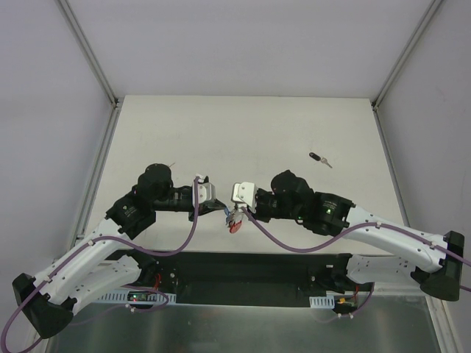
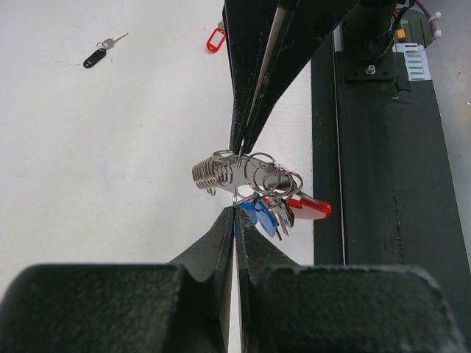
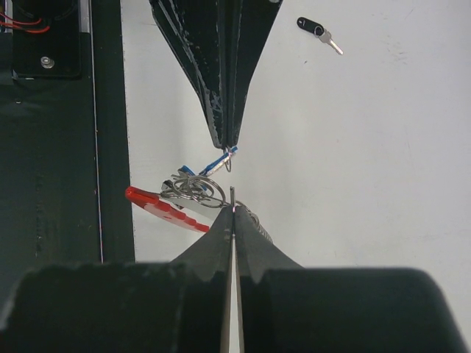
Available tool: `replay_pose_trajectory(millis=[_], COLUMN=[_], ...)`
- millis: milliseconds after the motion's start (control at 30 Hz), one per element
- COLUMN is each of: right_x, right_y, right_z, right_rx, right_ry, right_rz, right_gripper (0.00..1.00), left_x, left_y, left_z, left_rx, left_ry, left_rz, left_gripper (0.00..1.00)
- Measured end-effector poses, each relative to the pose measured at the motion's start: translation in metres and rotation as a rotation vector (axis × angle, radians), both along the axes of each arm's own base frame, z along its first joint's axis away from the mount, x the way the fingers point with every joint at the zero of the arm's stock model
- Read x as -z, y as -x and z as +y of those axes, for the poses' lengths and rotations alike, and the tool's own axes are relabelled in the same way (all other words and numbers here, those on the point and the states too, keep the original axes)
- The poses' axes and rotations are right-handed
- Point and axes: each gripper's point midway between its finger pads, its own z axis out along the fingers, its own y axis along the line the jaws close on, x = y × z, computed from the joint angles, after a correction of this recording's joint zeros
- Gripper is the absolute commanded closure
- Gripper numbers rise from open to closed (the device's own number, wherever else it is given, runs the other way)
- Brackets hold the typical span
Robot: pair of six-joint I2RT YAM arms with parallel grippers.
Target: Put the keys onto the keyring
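- Top external: gripping the blue-headed key and the keyring (image 1: 235,223), with the left gripper (image 1: 223,211) and the right gripper (image 1: 237,213) almost tip to tip at it. Leaving a black-headed key (image 1: 319,158) on the table (image 1: 221,132), well apart from the keyring, beyond it to the right.
- Left wrist: clamping shut on the blue-headed key (image 2: 259,215) just below the keyring's metal part, left fingers pressed together. Showing the red band (image 2: 313,208) jutting from the keyring's right side and a red-tagged key (image 2: 214,40) lying far above it.
- Right wrist: pinching the keyring's wire edge with the right fingers closed tight. Dangling the blue-headed key from the left tips, just above the keyring.
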Motion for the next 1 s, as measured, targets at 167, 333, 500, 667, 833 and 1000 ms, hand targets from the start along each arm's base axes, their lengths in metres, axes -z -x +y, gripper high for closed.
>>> replay_pose_trajectory(millis=[167,333,500,667,833,1000], right_x=[-0.0025,-0.0002,0.0025,0.003,0.003,0.0041], right_y=[0.0023,0.0021,0.0015,0.0009,0.0008,0.0004], right_z=[0.0017,0.0048,0.0073,0.0081,0.0081,0.0085], right_rx=[-0.016,-0.022,-0.024,-0.023,-0.023,-0.022], right_ry=[-0.006,0.002,0.01,0.013,0.013,0.016], right_rz=[0.003,0.009,0.014,0.015,0.015,0.016], right_gripper=[0.99,0.99,0.99,0.99,0.99,0.98], left_x=[0.0002,0.0001,0.0,0.0,0.0,-0.0001], left_y=[-0.0001,0.0,0.0,0.0,0.0,0.0002], left_z=[0.0,0.0,0.0,0.0,0.0,-0.0001], left_rx=[0.001,0.001,0.001,0.001,0.001,0.002], left_ry=[0.0,0.0,0.0,0.0,0.0,0.0], left_rz=[-0.002,-0.001,-0.002,-0.002,-0.002,-0.001], left_gripper=[1.0,1.0,1.0,1.0,1.0,1.0])
